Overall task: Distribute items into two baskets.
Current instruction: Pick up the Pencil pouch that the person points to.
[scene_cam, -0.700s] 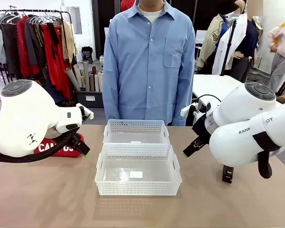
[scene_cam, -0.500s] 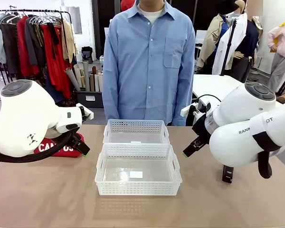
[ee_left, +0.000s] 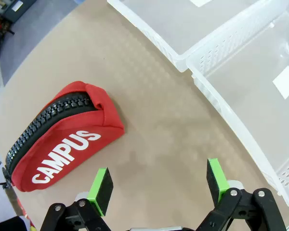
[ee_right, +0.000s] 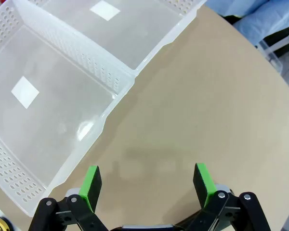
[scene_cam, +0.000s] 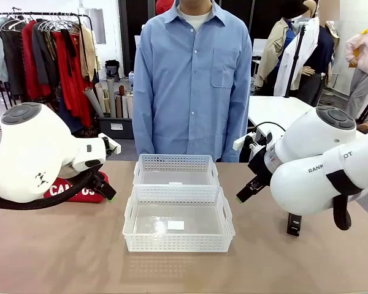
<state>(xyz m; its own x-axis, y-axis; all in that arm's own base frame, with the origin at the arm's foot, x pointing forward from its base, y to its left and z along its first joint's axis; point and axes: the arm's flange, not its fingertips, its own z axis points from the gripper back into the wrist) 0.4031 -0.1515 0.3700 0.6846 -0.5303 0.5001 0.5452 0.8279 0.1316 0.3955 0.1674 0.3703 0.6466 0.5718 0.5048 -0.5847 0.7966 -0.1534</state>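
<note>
The pouch [ee_left: 62, 139] lies left of the wide basket [scene_cam: 178, 242], the stapler [scene_cam: 294, 224] right of it. The left gripper [ee_left: 159, 182] and right gripper [ee_right: 147, 183] are held open, empty. The left should be centred across the pouch's narrow width before being lowered

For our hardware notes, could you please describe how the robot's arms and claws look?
The left arm and right arm are white rounded shells with grey round caps. A black cable loops under the left arm; a black strap wraps the right arm, which bears dark lettering. The left claw and right claw are black with green pads.
</note>
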